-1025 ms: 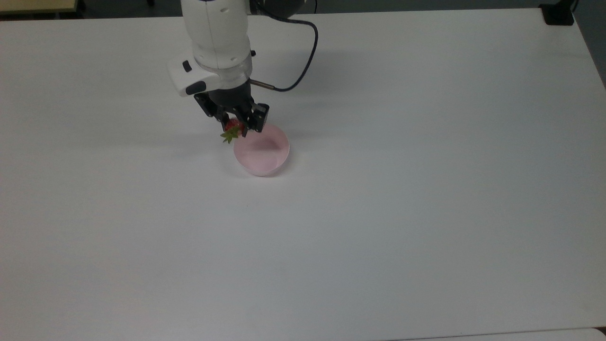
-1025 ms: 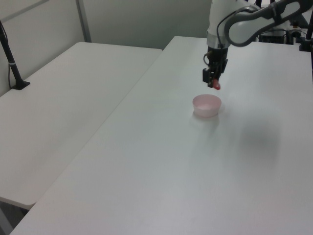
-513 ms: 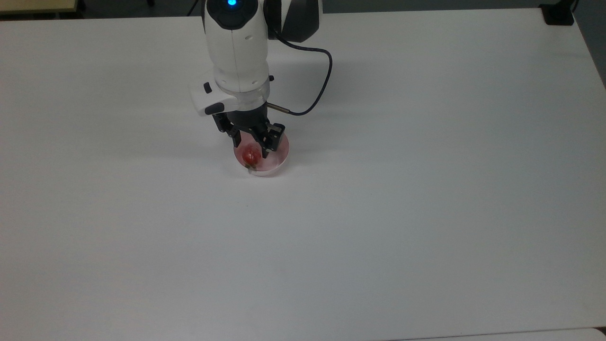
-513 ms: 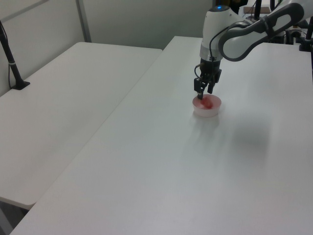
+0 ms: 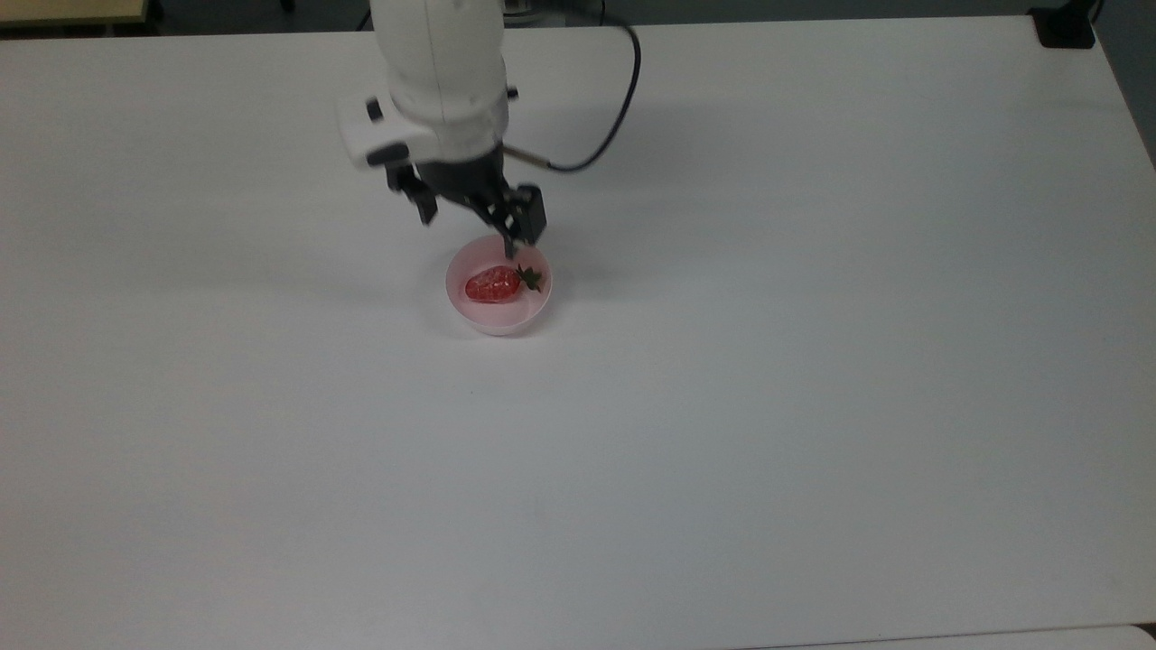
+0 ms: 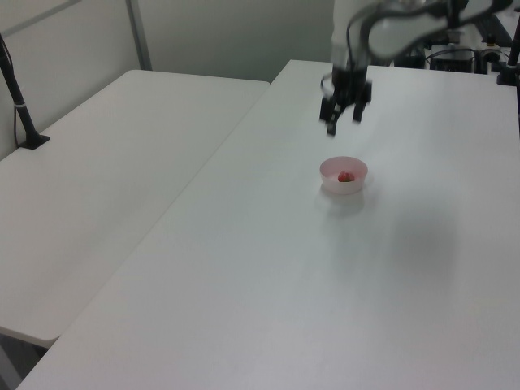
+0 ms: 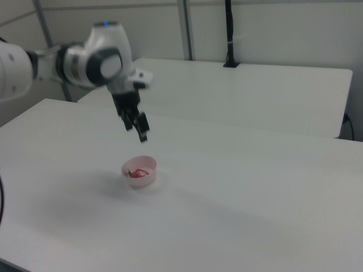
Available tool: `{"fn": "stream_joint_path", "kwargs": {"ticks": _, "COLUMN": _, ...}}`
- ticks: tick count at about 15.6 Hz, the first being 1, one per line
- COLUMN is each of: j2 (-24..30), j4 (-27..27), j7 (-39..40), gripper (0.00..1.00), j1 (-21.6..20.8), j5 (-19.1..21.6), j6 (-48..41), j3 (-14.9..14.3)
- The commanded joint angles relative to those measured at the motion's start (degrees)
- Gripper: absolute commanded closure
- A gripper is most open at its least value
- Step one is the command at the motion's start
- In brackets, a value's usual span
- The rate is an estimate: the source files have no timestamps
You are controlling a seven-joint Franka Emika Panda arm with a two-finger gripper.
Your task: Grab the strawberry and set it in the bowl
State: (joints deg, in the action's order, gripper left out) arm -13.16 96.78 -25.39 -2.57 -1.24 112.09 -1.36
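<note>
The red strawberry (image 5: pixel 492 284) lies on its side inside the pale pink bowl (image 5: pixel 461 302), its green cap toward the top view's right. The same strawberry (image 6: pixel 344 175) shows as a red spot in the bowl (image 6: pixel 331 184) in the left view, and strawberry (image 7: pixel 139 173) and bowl (image 7: pixel 145 181) appear again in the right view. My gripper (image 5: pixel 470 226) hangs above the bowl's far rim, open, with nothing between its fingers. It is well clear of the bowl in the left view (image 6: pixel 342 122) and the right view (image 7: pixel 136 130).
The bowl stands on a broad white table (image 5: pixel 768 379). A black cable (image 5: pixel 614 108) loops from the arm's wrist. A second white table (image 6: pixel 106 162) lies alongside, with a black post (image 6: pixel 20 106) on it. A dark clamp (image 5: pixel 1064 27) sits at the table's far corner.
The gripper carried the strawberry over the bowl, opened and let it go, then rose and drew back. The strawberry now rests in the bowl.
</note>
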Motion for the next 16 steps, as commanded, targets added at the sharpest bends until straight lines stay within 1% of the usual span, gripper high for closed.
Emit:
{"fn": "stream_joint_path", "kwargs": {"ticks": 1, "j2": 8.13, "j4": -3.09, "j7": -0.28, "gripper": 0.0, "j1": 0.11, "j5": -0.69, "j6": -13.1, "j3": -0.14}}
{"fn": "stream_joint_path", "kwargs": {"ticks": 3, "j2": 11.82, "j4": -3.09, "j7": -0.28, "gripper": 0.0, "j1": 0.11, "j5": -1.04, "j6": -17.58, "j3": -0.14}}
{"fn": "stream_joint_path", "kwargs": {"ticks": 5, "j2": 14.9, "j4": -3.0, "j7": -0.02, "gripper": 0.0, "j1": 0.02, "j5": -1.04, "j6": -20.85, "j3": -0.75}}
{"fn": "stream_joint_path", "kwargs": {"ticks": 7, "j2": 17.19, "j4": -2.83, "j7": 3.04, "gripper": 0.0, "j1": 0.37, "j5": -1.04, "j6": -22.7, "j3": -1.01}}
{"fn": "stream_joint_path", "kwargs": {"ticks": 11, "j2": 17.82, "j4": -2.74, "j7": 15.34, "gripper": 0.0, "j1": 2.91, "j5": -0.87, "j6": -21.92, "j3": -0.93}}
{"fn": "stream_joint_path", "kwargs": {"ticks": 13, "j2": 17.82, "j4": -2.65, "j7": 20.62, "gripper": 0.0, "j1": 3.1, "j5": -0.87, "j6": -20.78, "j3": -0.93}}
{"fn": "stream_joint_path", "kwargs": {"ticks": 16, "j2": 17.47, "j4": -2.74, "j7": 21.17, "gripper": 0.0, "j1": 3.36, "j5": -0.52, "j6": -17.97, "j3": -0.93}}
